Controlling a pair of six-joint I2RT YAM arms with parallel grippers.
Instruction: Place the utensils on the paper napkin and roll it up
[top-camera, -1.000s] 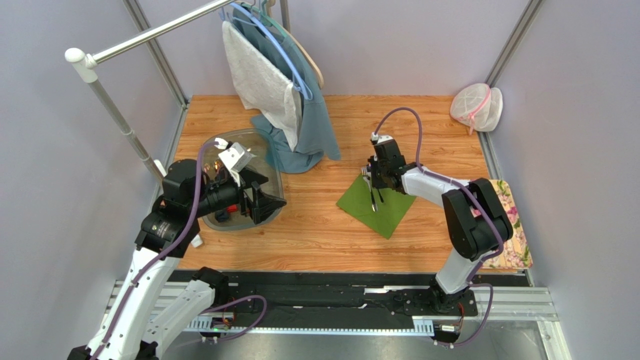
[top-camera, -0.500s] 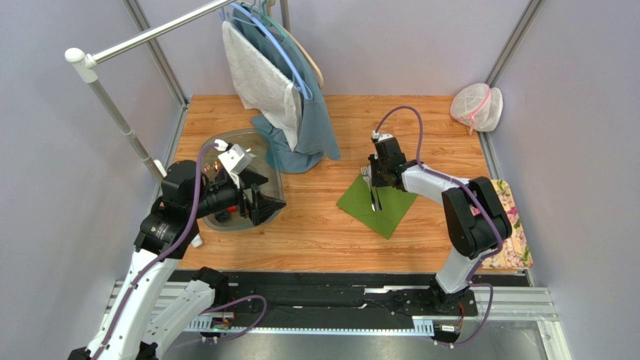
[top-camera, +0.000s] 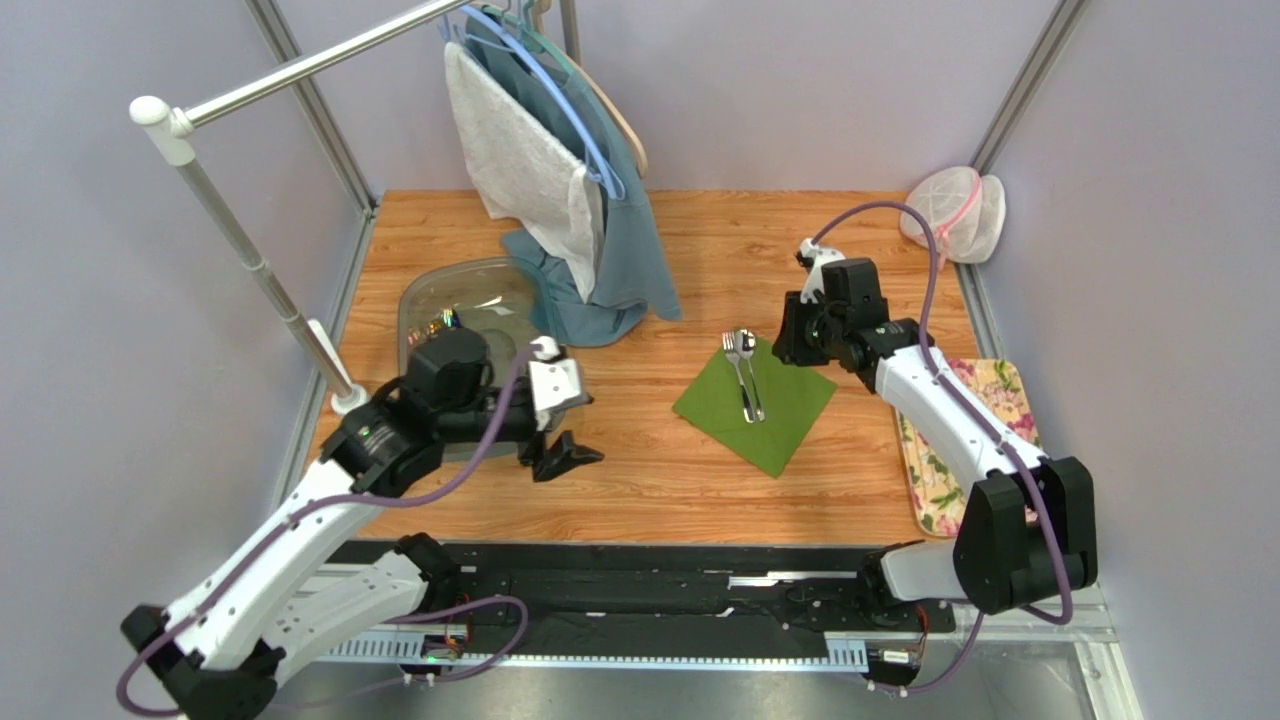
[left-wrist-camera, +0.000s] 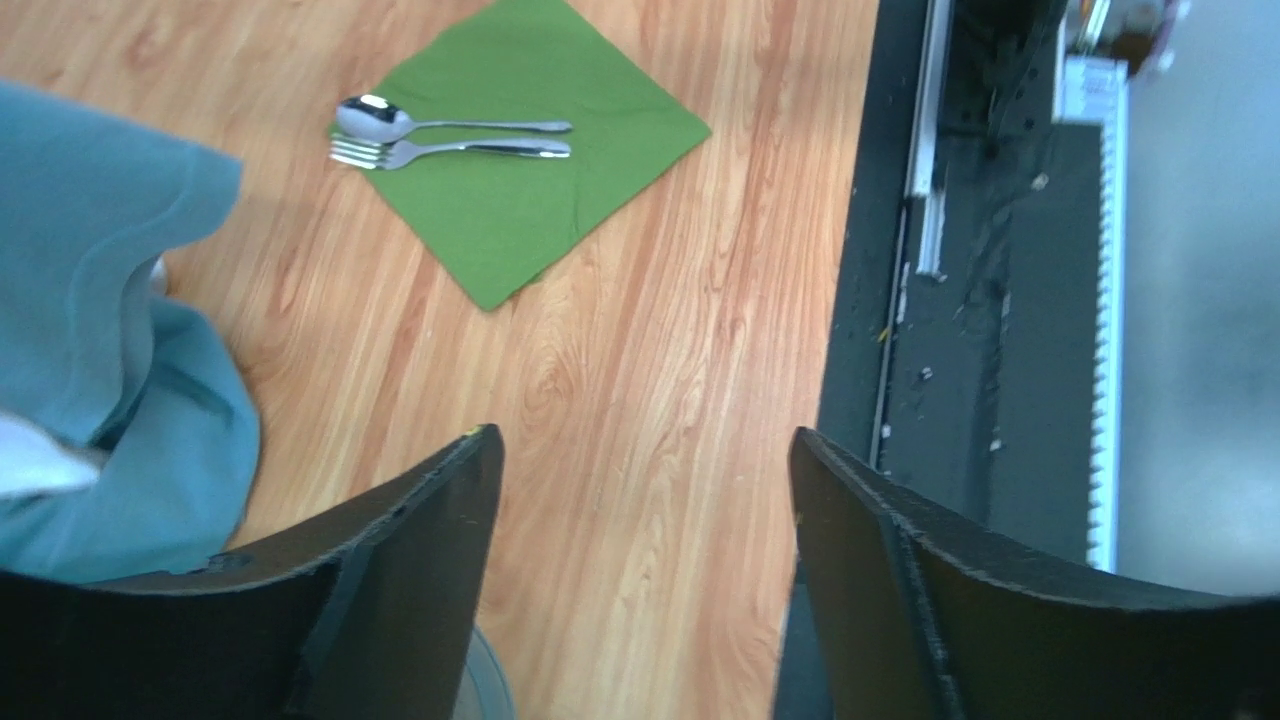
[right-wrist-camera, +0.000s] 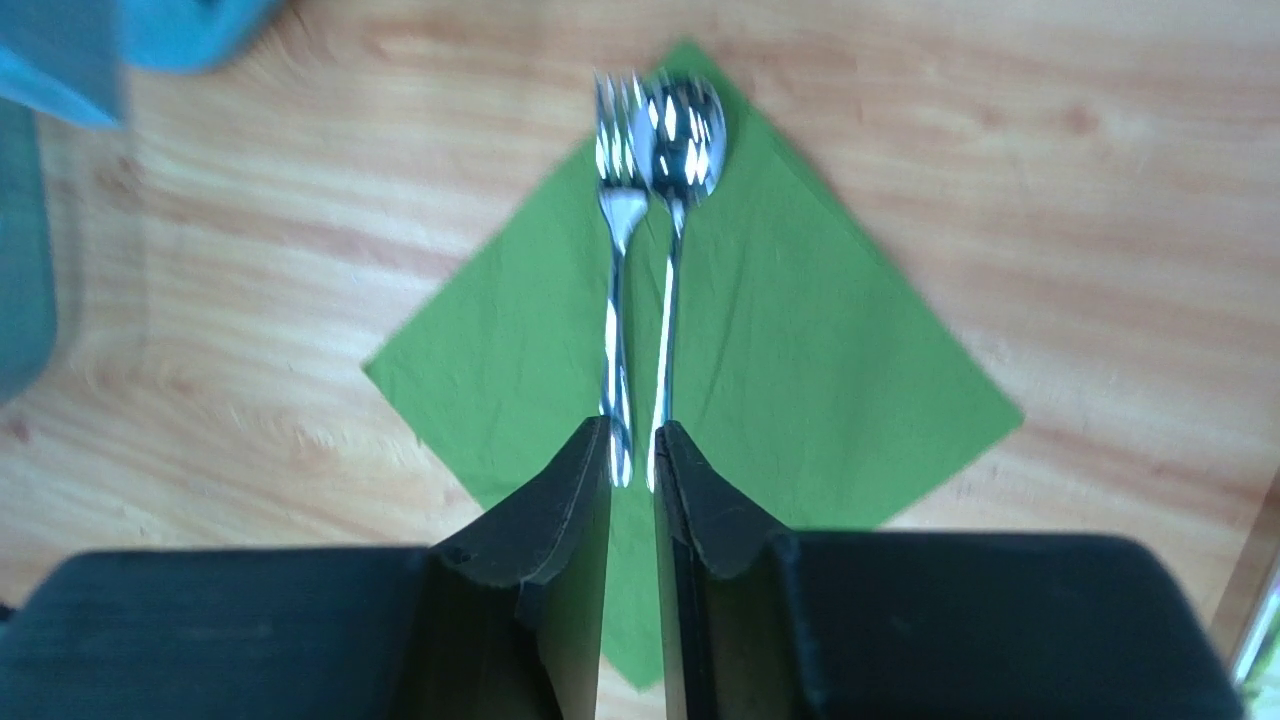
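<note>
From above, the paper napkin (top-camera: 774, 405) lies flat as a green diamond on the wooden table (top-camera: 676, 480). The fork (top-camera: 735, 368) and spoon (top-camera: 750, 375) rest side by side on its far left part, heads at its edge. The right gripper (top-camera: 792, 333) hangs just beyond the napkin's far right edge, clear of both utensils. The left gripper (top-camera: 579, 431) is well off to the napkin's left, aimed toward it with its fingers spread. A clear plastic tub (top-camera: 451, 293) and a teal garment (top-camera: 616, 285) sit farther out on that same side. In the left wrist view the napkin (left-wrist-camera: 526, 195) is far ahead of the left gripper (left-wrist-camera: 646, 443). Its fingers (left-wrist-camera: 406, 570) stand wide apart with only bare wood between them (nothing is held). The spoon (left-wrist-camera: 451, 125) and fork (left-wrist-camera: 451, 150) lie parallel on the napkin, well apart from those fingertips. The garment (left-wrist-camera: 105, 375) fills the side short of the napkin. In the right wrist view the right gripper (right-wrist-camera: 633, 435) hovers over the napkin (right-wrist-camera: 812, 360). Its fingers (right-wrist-camera: 556, 525) are drawn nearly together, leaving a narrow slit and clamping nothing. The handle ends of the fork (right-wrist-camera: 616, 300) and spoon (right-wrist-camera: 676, 225) show through that slit, lying on the paper below, heads pointing away toward the napkin's far corner.
</note>
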